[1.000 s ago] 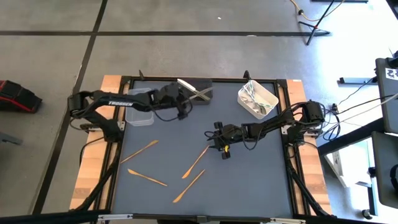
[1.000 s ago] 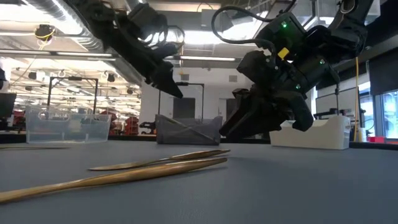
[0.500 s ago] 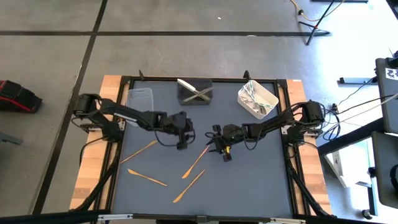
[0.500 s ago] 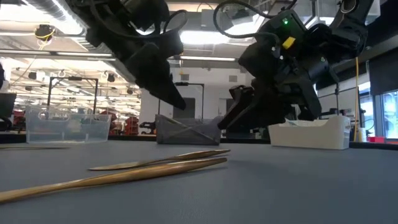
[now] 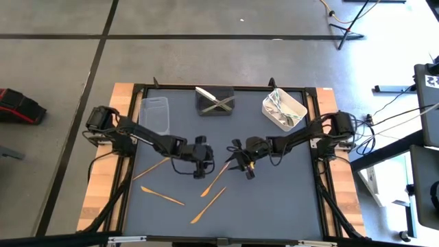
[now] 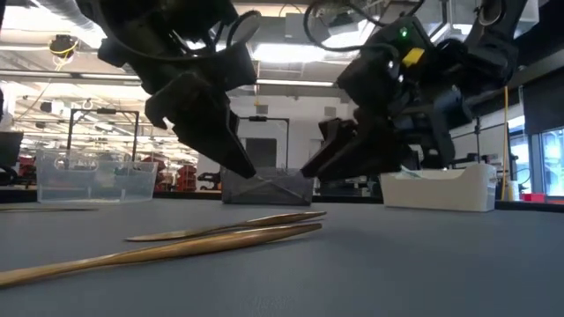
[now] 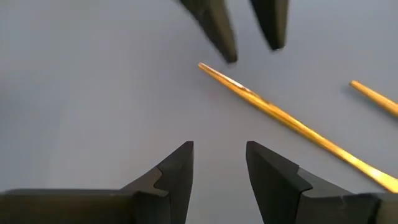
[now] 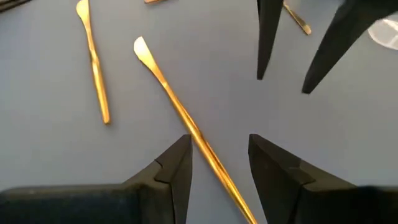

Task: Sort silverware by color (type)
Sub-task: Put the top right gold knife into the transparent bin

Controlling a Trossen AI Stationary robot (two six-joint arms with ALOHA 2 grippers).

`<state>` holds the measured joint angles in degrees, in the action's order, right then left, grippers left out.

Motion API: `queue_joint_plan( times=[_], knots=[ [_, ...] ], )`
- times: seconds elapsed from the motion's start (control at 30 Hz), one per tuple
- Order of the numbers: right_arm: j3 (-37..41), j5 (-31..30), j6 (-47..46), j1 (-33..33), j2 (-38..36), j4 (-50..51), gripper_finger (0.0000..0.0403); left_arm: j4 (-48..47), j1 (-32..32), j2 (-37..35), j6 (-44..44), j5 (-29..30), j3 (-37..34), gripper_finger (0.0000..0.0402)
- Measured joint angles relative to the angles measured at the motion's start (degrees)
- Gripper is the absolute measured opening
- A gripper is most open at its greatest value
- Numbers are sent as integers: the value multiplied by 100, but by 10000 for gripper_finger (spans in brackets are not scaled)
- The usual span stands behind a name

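Left end effector (image 5: 204,167) and right end effector (image 5: 235,159) low over mid-table, tips facing, fingers parted

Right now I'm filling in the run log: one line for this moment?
left gripper: open, empty, mid-table | right gripper: open, empty, over gold piece | four gold pieces loose on mat

Grey floor (image 5: 206,20), bright ceiling lights (image 6: 291,53)

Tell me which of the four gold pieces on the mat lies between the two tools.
The gold piece in mid-mat: its upper end points into the gap between the left tool and right tool. The other three lie lower or further left.
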<state>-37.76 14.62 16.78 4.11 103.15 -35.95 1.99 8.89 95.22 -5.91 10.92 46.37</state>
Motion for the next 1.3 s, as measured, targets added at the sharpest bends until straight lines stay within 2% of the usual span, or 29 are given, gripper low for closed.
queue_joint_plan(
  times=[0.23, 0.57, 0.7, 0.83, 1.0, 1.13, 1.3],
  knots=[
    [-328, -93, 20, -1, 642, -67, 144, 15, 14, -11, 0, 17, 0, 142],
    [-680, 219, 0, -126, 1163, 64, 142, -3, 19, -11, -125, 11, 0, 142],
    [-682, 348, 0, -242, 1163, 215, 115, -2, 19, -11, -125, 13, 0, 142],
    [-682, 539, 18, -343, 1201, 318, 66, -3, 19, -11, -125, 13, 0, 142],
    [-671, 429, 142, -334, 1209, 378, 10, 2, 19, -11, -123, 13, 0, 142],
    [-666, 264, 149, -325, 1134, 394, 16, 32, 33, -13, -118, 128, 0, 142],
    [-647, -277, 15, -334, 890, 560, 15, 27, 68, -13, -125, 510, 0, 142]
  ],
)
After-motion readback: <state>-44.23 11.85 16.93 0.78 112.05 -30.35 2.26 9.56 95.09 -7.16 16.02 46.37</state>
